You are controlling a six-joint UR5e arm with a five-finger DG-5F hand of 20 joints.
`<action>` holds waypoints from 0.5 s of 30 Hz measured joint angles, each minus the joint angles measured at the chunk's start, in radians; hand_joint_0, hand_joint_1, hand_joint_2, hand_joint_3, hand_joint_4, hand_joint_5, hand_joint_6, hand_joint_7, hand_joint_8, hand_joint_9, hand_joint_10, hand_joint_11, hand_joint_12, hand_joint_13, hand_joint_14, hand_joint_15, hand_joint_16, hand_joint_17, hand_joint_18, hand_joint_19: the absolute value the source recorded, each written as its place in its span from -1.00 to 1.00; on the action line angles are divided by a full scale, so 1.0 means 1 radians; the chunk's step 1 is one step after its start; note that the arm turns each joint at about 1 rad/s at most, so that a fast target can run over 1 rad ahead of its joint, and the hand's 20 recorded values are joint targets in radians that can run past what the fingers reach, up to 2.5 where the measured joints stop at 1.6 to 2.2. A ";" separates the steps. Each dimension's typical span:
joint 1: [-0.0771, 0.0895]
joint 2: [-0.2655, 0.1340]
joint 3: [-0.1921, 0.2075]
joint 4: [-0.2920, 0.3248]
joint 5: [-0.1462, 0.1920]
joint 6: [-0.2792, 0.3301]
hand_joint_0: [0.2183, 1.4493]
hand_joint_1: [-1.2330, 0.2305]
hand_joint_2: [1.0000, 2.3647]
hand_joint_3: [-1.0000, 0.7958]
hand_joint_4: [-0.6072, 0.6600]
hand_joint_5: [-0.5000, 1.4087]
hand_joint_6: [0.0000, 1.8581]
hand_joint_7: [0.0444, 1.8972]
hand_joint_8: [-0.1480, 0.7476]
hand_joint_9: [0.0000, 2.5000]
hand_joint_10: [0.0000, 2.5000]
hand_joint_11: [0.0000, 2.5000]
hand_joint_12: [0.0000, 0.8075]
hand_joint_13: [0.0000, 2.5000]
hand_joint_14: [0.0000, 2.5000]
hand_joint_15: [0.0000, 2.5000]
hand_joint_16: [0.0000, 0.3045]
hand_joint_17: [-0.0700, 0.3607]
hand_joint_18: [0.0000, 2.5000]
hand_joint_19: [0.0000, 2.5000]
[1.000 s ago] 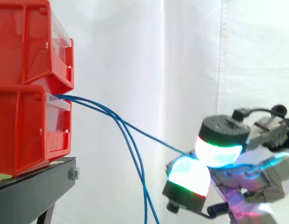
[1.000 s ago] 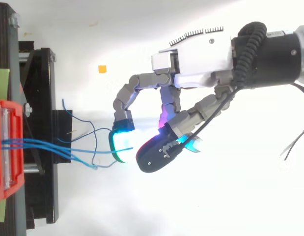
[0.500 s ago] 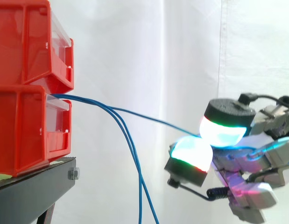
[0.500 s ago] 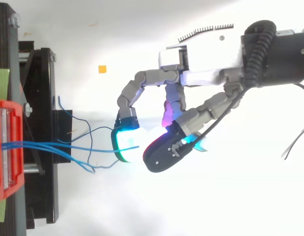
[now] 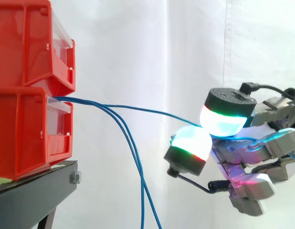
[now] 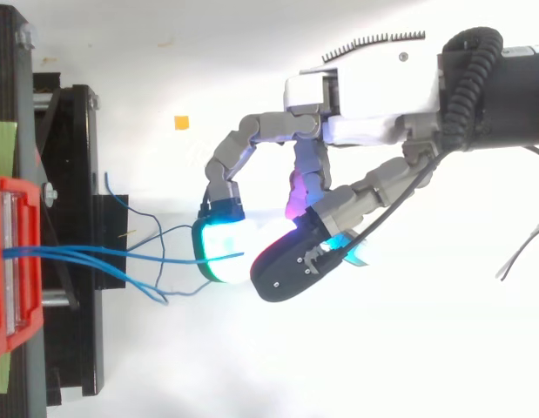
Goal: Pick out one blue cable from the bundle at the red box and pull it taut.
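Side view, hand (image 5: 252, 152): right of the stand, fingers curled, two glowing fingertips (image 5: 223, 121) pinching one blue cable (image 5: 147, 110).
blue cable: shallow curve from lower red bin (image 5: 23, 133) front to the pads, not quite straight.
other cables (image 5: 139, 167): hang slack past the stand's right edge.
lower red bin: on black stand (image 5: 37, 191) top, second bin stacked above.
far: white curtain (image 5: 137, 47).

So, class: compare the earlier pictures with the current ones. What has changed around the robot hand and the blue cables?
The robot hand has risen, still pinching one blue cable. That cable, which ran steeply down from the lower red bin, now runs almost level with a slight bow. Nothing was newly taken or let go. The other blue cables hang as before; the bin stayed put.
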 measured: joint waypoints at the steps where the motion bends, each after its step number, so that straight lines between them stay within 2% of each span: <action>1: 0.000 0.000 0.000 0.014 0.000 0.000 -0.47 -0.52 -0.69 0.01 -0.36 -0.47 -0.04 -0.01 -0.01 0.37 -0.97 -0.33 -0.01 0.01 -0.98 -0.53 -0.57 0.01 -0.13 -0.55; 7: 0.000 0.000 0.000 0.063 0.003 -0.001 -0.47 -0.52 -0.70 0.01 -0.36 -0.47 -0.04 -0.01 -0.02 0.37 -0.98 -0.35 -0.01 0.01 -0.99 -0.53 -0.57 0.01 -0.13 -0.55; 15: 0.000 0.000 0.000 0.070 0.003 -0.002 -0.47 -0.52 -0.69 0.01 -0.36 -0.47 -0.04 -0.01 -0.01 0.37 -0.98 -0.34 -0.07 0.01 -0.99 -0.53 -0.61 -0.06 -0.17 -0.54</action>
